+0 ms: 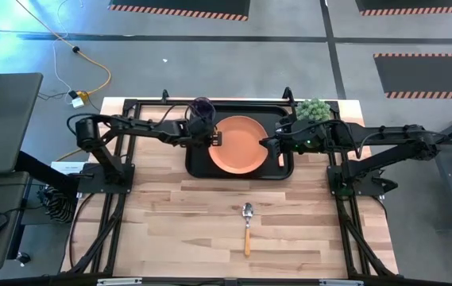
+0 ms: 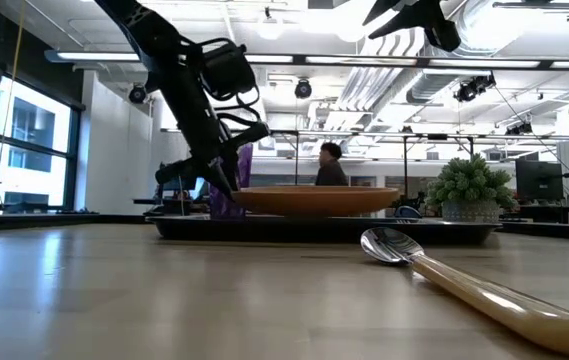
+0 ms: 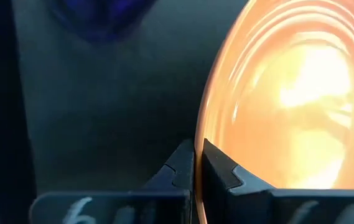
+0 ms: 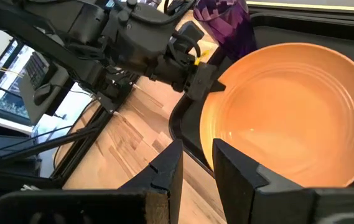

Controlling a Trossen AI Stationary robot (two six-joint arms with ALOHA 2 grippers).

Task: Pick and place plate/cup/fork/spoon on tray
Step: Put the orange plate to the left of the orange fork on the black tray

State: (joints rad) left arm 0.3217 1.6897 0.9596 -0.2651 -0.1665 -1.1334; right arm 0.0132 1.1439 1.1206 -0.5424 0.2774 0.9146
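Three items are sitting on the tray (image 1: pixel 197 164): the plate (image 1: pixel 240 144), which the left gripper (image 1: pixel 214 140) is pinching by its rim, the cup, and the fork. The right gripper (image 1: pixel 268 145) is hovering slightly parted and empty. Next, release the rim and fetch the spoon (image 1: pixel 247 226).

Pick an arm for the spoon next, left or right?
Right, probably. The left gripper is shut on the plate rim over the tray. The right gripper hangs by the plate's other edge holding nothing. The spoon lies on the table about midway between the arms.

Grey floor (image 1: pixel 210 71) with striped mats (image 1: pixel 179 9) and a yellow cable (image 1: pixel 90 63). Windows (image 2: pixel 24 150) on one side; ceiling strip lights (image 2: pixel 104 57) above.
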